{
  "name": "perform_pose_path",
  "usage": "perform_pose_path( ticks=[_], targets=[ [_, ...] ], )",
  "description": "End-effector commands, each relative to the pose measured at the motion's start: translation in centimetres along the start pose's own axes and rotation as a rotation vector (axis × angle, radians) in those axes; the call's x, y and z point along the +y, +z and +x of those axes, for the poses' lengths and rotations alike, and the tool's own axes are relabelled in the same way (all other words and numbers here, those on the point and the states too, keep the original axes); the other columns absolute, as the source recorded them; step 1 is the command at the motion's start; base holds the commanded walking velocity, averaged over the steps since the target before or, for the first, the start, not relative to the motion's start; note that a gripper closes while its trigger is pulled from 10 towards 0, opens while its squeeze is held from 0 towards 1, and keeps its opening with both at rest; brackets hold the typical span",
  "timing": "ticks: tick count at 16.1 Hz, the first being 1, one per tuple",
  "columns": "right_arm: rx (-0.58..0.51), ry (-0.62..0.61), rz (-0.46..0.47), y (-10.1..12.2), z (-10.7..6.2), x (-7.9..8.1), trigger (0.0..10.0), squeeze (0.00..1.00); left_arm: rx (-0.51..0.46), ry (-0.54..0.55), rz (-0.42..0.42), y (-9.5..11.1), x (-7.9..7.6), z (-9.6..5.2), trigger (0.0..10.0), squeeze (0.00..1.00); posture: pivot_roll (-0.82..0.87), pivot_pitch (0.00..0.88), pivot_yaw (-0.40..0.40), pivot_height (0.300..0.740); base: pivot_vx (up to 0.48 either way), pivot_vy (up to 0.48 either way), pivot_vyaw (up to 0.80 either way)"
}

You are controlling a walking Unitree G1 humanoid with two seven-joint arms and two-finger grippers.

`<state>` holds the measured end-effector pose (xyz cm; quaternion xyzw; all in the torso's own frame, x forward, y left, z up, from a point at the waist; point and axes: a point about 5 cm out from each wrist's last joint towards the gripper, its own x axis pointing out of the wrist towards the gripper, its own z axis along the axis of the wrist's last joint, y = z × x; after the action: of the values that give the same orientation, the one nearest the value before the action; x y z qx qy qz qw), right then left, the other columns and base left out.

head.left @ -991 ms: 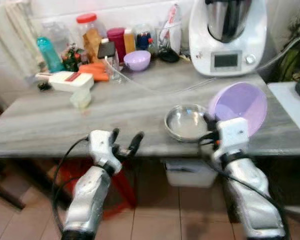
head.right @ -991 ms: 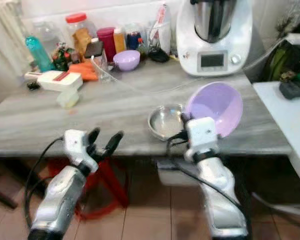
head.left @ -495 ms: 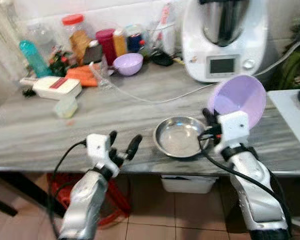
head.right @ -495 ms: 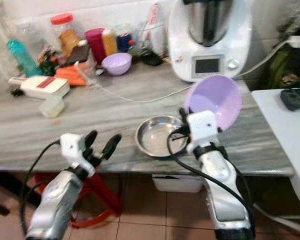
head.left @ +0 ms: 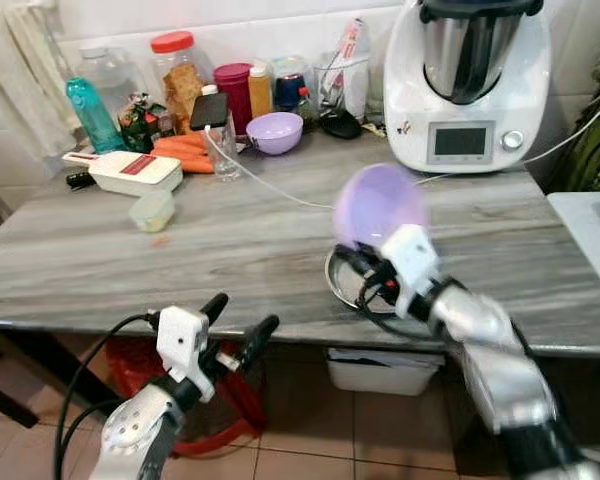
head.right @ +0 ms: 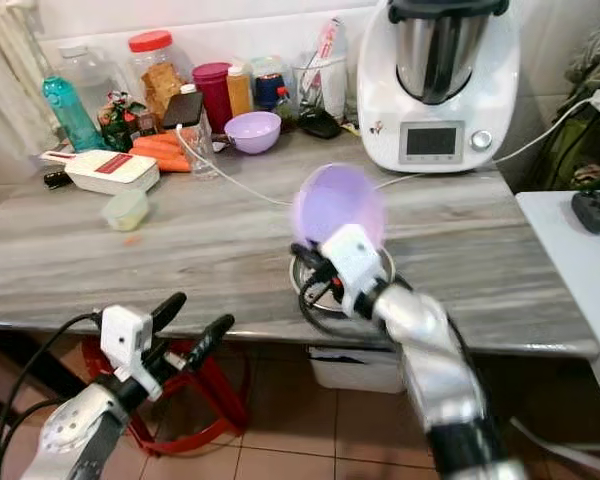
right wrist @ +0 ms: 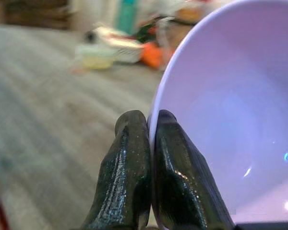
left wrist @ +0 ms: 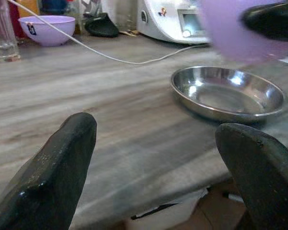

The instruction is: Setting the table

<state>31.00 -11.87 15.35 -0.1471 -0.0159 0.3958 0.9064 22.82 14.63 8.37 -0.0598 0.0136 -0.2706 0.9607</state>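
- Left gripper at about 7 o'clock in the head views, nearest the camera, below the front edge of the grey table; fingers spread wide, holding nothing.
- Left wrist view: both black fingers out of focus in the foreground, table surface between them, steel dish beyond.
- Right gripper at about 5 o'clock, over the table's front edge, fingers pinched narrow on the rim of a large lilac bowl.
- Large lilac bowl held up in the air, tilted on edge and motion-blurred; sits above and partly in front of the steel dish in the head views.
- Right wrist view: one finger on each side of the bowl's rim, inside of the bowl filling the frame.
- Steel dish on the table near its front edge, right of centre, mostly hidden by the bowl and gripper; looks empty in the left wrist view.
- Small pale green container at about 10 o'clock, mid table, well apart from the dish.
- White flat box with red label behind it, near 10 o'clock.
- Thin white cable runs across the table from the far clutter toward the appliance.
- Far edge, 11 to 12 o'clock: teal bottle, carrots, red-lidded jar, small lilac bowl.
- White kitchen appliance with steel jug at about 1 o'clock, against the wall.
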Motion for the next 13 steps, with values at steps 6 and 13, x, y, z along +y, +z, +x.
perform_pose_path(
  ticks=[6, 13],
  targets=[
    [0.008, 0.217, -0.065, 1.0, 3.7, -1.3, 10.0, 0.0, -0.002, -0.032, 0.014, 0.8, -0.5, -0.9, 10.0, 0.0, 0.0, 0.0, 0.097, 0.74, 0.0, 0.0, 0.0],
    [0.043, 0.335, -0.121, 0.2, 5.2, -0.5, 10.0, 0.0, 0.0, -0.031, -0.002, 0.9, -1.0, -1.4, 10.0, 0.0, 0.02, 0.0, 0.092, 0.74, 0.0, 0.0, 0.0]
  ],
)
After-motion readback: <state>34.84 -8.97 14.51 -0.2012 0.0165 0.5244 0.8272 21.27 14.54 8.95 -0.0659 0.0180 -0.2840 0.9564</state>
